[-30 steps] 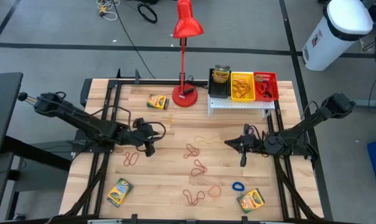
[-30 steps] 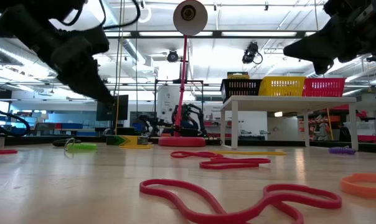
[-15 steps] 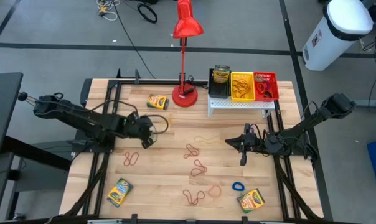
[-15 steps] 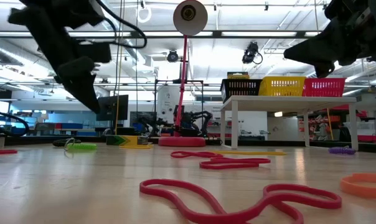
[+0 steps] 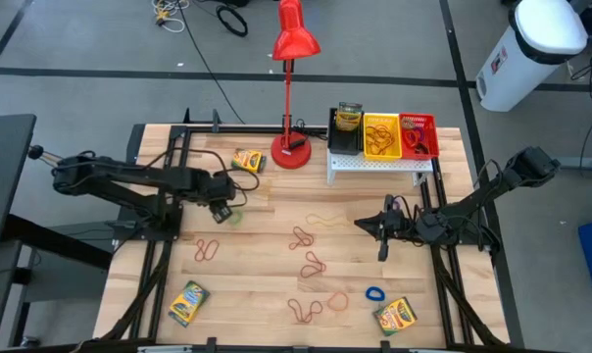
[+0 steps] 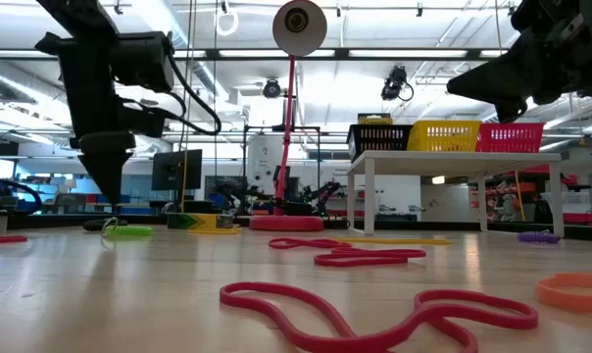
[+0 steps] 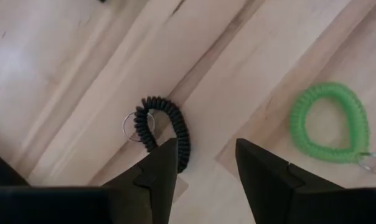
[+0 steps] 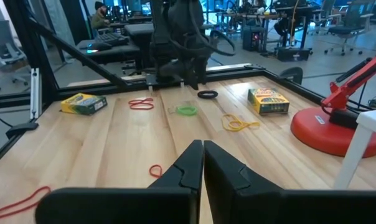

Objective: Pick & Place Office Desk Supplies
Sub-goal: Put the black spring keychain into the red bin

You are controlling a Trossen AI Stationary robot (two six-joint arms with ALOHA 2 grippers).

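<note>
My left gripper (image 7: 203, 163) stands open and points down over the table's left half (image 5: 223, 210), touching nothing. Just beyond its fingertips lies a black coiled loop with a metal ring (image 7: 164, 124). A green coiled loop (image 7: 330, 123) lies flat beside it. My right gripper (image 8: 201, 163) hovers shut and level over the right half (image 5: 361, 226). Crayon boxes lie at the far left (image 5: 247, 160), near left (image 5: 188, 302) and near right (image 5: 396, 316). Red rubber-band loops (image 5: 308, 263) lie mid-table. The black (image 5: 347, 129), yellow (image 5: 381, 135) and red (image 5: 419, 135) bins stand on a white stand.
A tall red desk lamp stands with its base (image 5: 292, 153) at the far middle, left of the white stand (image 5: 379, 165). More loops lie near the front: red (image 5: 207, 249), orange (image 5: 337, 299) and blue. Black frame rails (image 5: 159, 265) run along both sides.
My left gripper has swung toward the table's far edge and tipped from slanting to pointing nearly straight down, ending over the black and green coiled loops. My right gripper has kept still. Nothing on the table has moved.
</note>
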